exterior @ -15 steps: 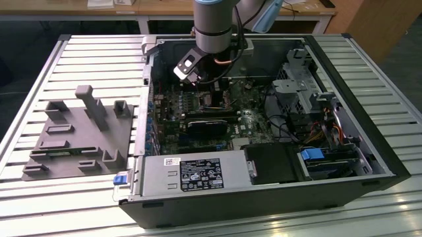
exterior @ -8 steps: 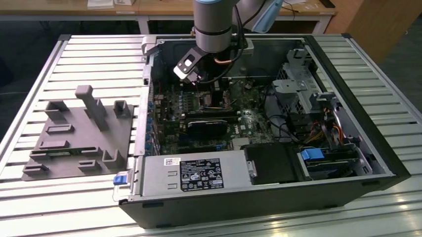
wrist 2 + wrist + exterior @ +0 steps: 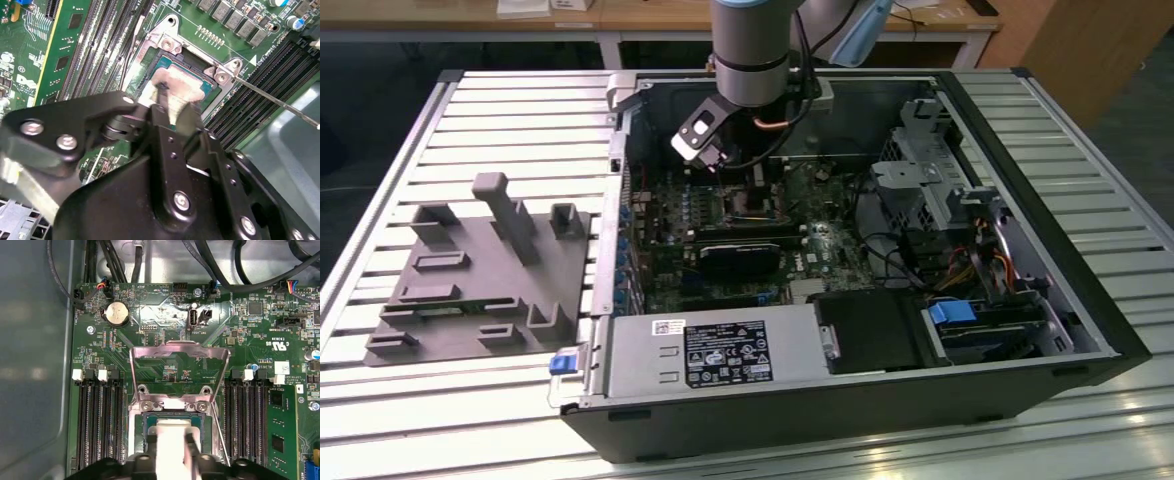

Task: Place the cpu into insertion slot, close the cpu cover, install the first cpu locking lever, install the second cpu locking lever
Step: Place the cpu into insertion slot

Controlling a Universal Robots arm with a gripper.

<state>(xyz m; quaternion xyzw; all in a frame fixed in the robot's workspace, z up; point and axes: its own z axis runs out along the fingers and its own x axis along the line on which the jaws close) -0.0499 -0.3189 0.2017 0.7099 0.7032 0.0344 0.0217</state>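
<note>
The gripper [image 3: 167, 102] sits right over the cpu [image 3: 186, 80], tips at its near edge. The chip lies just ahead of and below the jaws, flat, green border showing, inside the insertion slot [image 3: 146, 59]; prob. seated or nearly so. The jaws are spread, not pinching the chip; can't tell if they're closing. The chip is square, so no long axis to line up.

Beyond it the cpu cover [image 3: 177, 350] stands raised at the slot's far side, with the board visible thru its window. Not closed yet. A locking lever [image 3: 275, 100], a thin rod, angles out from the slot's corner, unlatched by the look.

The arm [image 3: 750, 50] comes approx. straight down into the open pc case [image 3: 854, 400] on the slatted worktop [image 3: 494, 110].
</note>
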